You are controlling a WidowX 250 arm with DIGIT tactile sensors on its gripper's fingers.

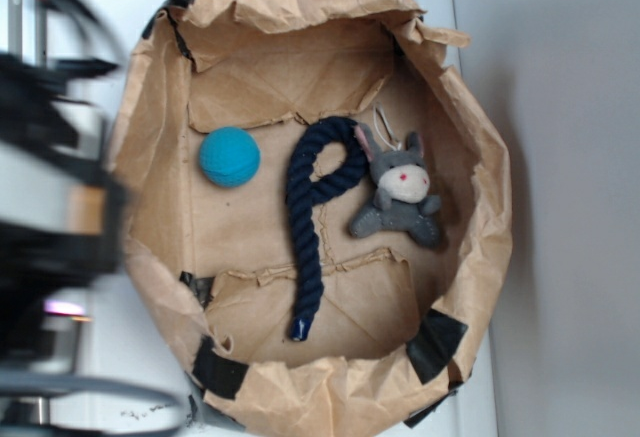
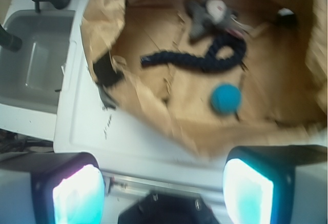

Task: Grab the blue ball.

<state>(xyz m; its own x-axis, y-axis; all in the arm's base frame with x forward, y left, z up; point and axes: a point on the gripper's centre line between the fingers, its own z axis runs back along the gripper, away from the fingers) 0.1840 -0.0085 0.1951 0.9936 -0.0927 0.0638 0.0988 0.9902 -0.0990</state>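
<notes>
Teal ball (image 1: pixel 229 156) lies free on the bag (image 1: pixel 480 247) floor, left of the rope (image 1: pixel 312 217); looks light, slightly grippy; I'd pinch across its middle; end effector (image 2: pixel 164 188) spread, empty.

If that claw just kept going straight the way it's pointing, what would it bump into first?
Probably the near rim of the paper bag, which lies between the open gripper and the blue ball. Depth is hard to judge in the blurred wrist view.
</notes>
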